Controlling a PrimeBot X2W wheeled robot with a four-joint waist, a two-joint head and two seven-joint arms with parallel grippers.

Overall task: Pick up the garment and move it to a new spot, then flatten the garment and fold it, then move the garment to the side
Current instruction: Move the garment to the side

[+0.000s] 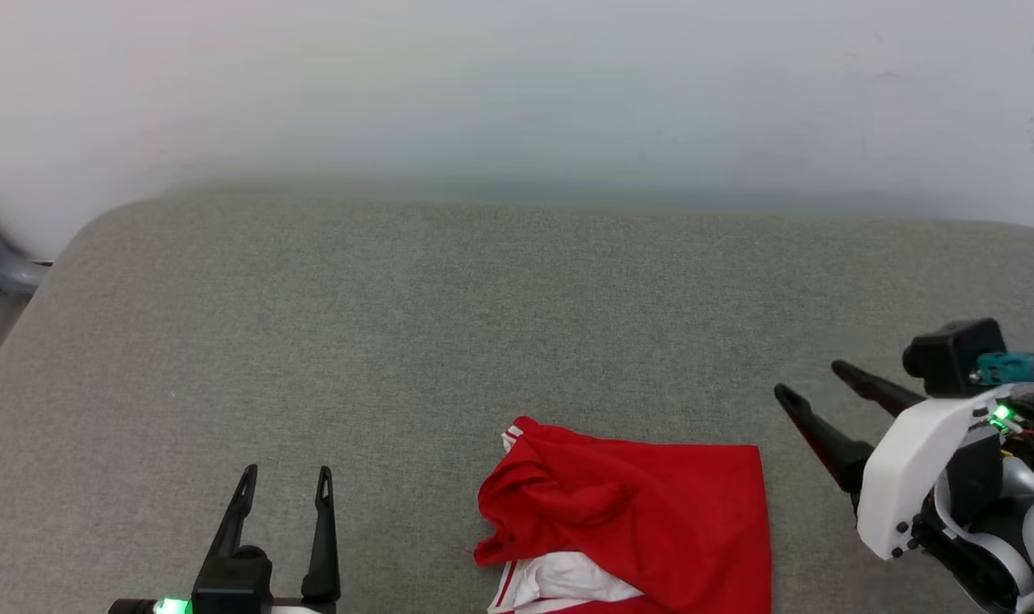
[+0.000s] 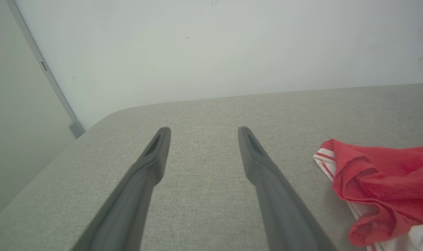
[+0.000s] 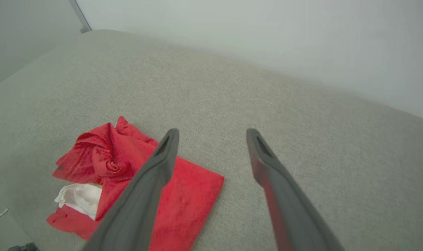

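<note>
Garment (image 1: pixel 644 512) (image 2: pixel 382 181) (image 3: pixel 190 198) is lying crumpled on the grey fabric-covered counter (image 1: pixel 397 324), at its near edge, right of centre. It is showing mostly red cloth, with a white sleeve and red-and-white stripe trim peeking out at its left and near sides. The right part is lying fairly flat with a straight edge; the left part is bunching into folds.

Left tool (image 1: pixel 286 471) (image 2: pixel 204 130) is hovering over bare counter to the garment's left, fingers spread apart, gripping nothing, apart from the cloth.

Right tool (image 1: pixel 810 379) (image 3: pixel 212 131) is hanging just beyond the garment's far right corner, angling inward toward it, fingers likewise spread and empty. In the right wrist view its left finger (image 3: pixel 145 188) is crossing in front of the red cloth; contact cannot be told.

A pale wall (image 1: pixel 517 85) is running behind the counter. A grey metal rail (image 1: pixel 1 264) (image 2: pixel 45 69) is standing at the far left corner. Nothing is lying between either tool and the garment.
</note>
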